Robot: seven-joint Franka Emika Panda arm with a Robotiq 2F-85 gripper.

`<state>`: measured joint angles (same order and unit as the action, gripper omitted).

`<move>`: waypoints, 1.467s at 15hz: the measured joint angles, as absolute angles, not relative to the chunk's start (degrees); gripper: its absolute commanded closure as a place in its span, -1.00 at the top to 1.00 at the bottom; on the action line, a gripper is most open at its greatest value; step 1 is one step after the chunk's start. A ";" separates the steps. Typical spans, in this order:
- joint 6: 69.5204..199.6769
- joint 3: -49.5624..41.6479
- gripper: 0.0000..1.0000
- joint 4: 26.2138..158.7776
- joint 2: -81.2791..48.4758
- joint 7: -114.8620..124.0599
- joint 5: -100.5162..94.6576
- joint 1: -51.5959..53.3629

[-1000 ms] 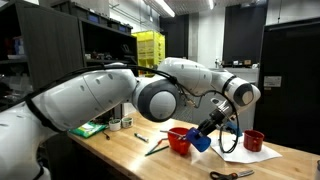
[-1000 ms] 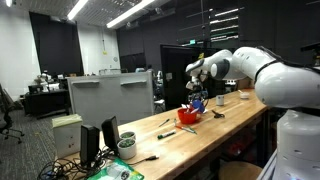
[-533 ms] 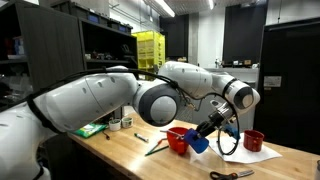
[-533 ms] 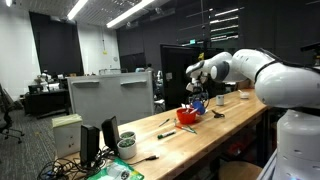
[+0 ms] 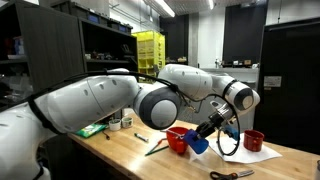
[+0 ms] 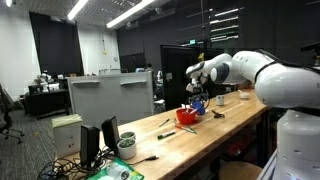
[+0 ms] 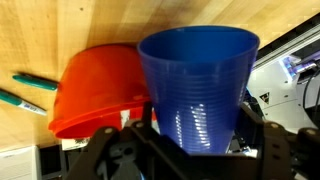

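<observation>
Exterior, cup: the blue cup (image 5: 199,142) sits between the jaws, tilted and lifted clear of the bench (image 5: 120,156).
Exterior, jaws: set fairly wide and closed on the cup's wall, holding it.
Exterior, bowl: the red bowl (image 5: 178,138) is just beside the jaws. I cannot tell whether it touches the cup.
Exterior, beyond: a red cup (image 5: 253,141) stands on paper (image 5: 252,154), well away from the jaws on the side opposite the bowl.
Exterior, far side: the cup (image 6: 199,104) is small here, up at the jaws, with the bowl (image 6: 187,116) below and beside them. The grip itself is too small to read.
Wrist, cup: the cup (image 7: 197,85) fills the gap between the jaws, mouth pointing away and ribbed wall towards the camera.
Wrist, bowl: the bowl (image 7: 95,90) lies against the cup's side, outside the jaws.
Wrist, pens: two pens (image 7: 35,82) lie on the bench past the bowl, far from the jaws.
Handling: it looks like thin plastic, so light, smooth and easily squeezed out of round.
Hold: best across the ribbed wall below the rim, with a gentle squeeze.
</observation>
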<state>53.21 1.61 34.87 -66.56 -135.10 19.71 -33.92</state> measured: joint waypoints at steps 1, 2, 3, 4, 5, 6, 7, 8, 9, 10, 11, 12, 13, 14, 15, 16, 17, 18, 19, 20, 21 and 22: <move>53.20 1.62 0.08 34.67 -66.79 -135.10 19.71 -33.92; 53.18 1.65 0.08 34.41 -67.04 -135.11 19.71 -33.92; 53.18 1.68 0.08 34.18 -67.28 -135.15 19.71 -33.92; 53.18 1.72 0.08 33.92 -67.51 -135.20 19.71 -33.92; 53.18 1.72 0.89 33.71 -67.66 -135.23 19.71 -33.91; 53.18 1.73 0.90 33.55 -67.75 -135.23 19.71 -33.91; 53.18 1.73 0.97 33.43 -67.79 -135.23 19.71 -33.91; 53.20 1.73 1.00 33.30 -67.84 -135.23 19.71 -33.91; 53.20 1.73 1.00 33.11 -67.89 -135.23 19.71 -33.90; 53.21 1.73 1.00 32.94 -67.93 -135.23 19.71 -33.90; 53.21 1.73 1.00 32.86 -67.94 -135.24 19.71 -33.90; 53.25 1.73 1.00 32.79 -67.95 -135.25 19.71 -33.90; 53.28 1.73 1.00 32.73 -67.96 -135.26 19.71 -33.89; 53.32 1.73 1.00 32.65 -67.96 -135.27 19.71 -33.88; 53.40 1.73 1.00 32.54 -67.97 -135.28 19.71 -33.87; 53.59 1.73 1.00 32.39 -67.98 -135.29 19.71 -33.86; 53.99 1.72 1.00 32.18 -67.98 -135.32 19.60 -33.83; 54.88 1.67 1.00 31.87 -67.98 -135.37 19.27 -33.73; 56.15 1.52 1.00 31.42 -67.98 -135.46 18.81 -33.55; 57.65 1.27 1.00 30.82 -67.97 -135.58 18.01 -33.24; 59.28 0.99 1.00 30.14 -67.96 -135.73 17.03 -32.85; 60.84 0.76 1.00 29.41 -67.94 -135.90 15.98 -32.41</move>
<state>60.84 0.76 29.41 -67.94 -135.90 15.98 -32.41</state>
